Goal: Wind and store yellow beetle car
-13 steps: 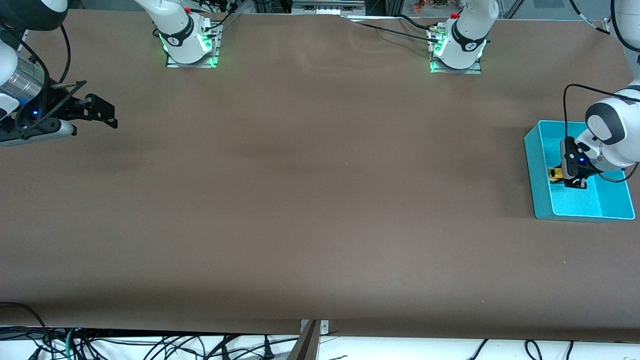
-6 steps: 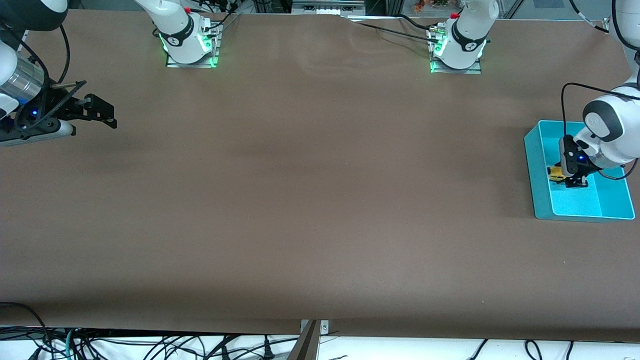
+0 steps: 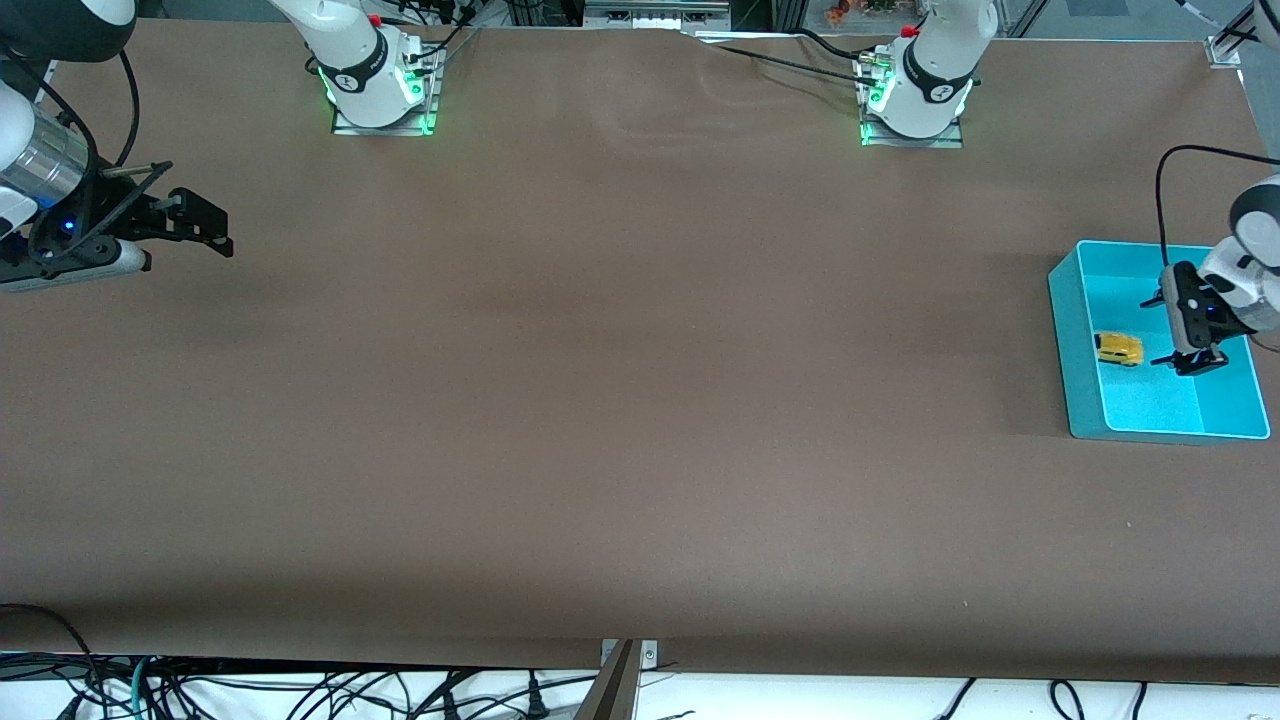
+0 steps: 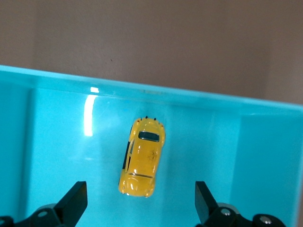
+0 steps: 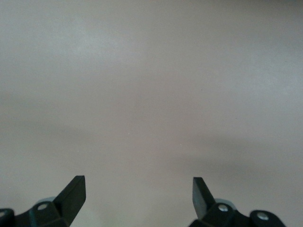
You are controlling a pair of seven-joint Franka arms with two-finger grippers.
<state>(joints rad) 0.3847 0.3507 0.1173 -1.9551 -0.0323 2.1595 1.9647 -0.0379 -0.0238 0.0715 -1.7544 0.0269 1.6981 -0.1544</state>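
Note:
The yellow beetle car [image 3: 1118, 348] [image 4: 142, 157] lies free on the floor of the teal bin [image 3: 1085, 400] [image 4: 52, 142], close to the wall that faces the table's middle. My left gripper [image 3: 1188, 362] [image 4: 140, 201] hangs over the bin's floor beside the car, open, with nothing between its fingers. Over the bare table at the right arm's end, my right gripper [image 3: 210, 228] [image 5: 138, 196] waits, open and holding nothing.
The teal bin stands at the left arm's end of the brown table [image 3: 620, 380]. Both arm bases [image 3: 378, 85] [image 3: 915, 95] sit along the table's edge farthest from the front camera. Cables [image 3: 200, 690] lie below the near edge.
My left gripper has opened and let go of the yellow beetle car, then drawn away from it over the bin. The car now lies free. The right arm has not moved.

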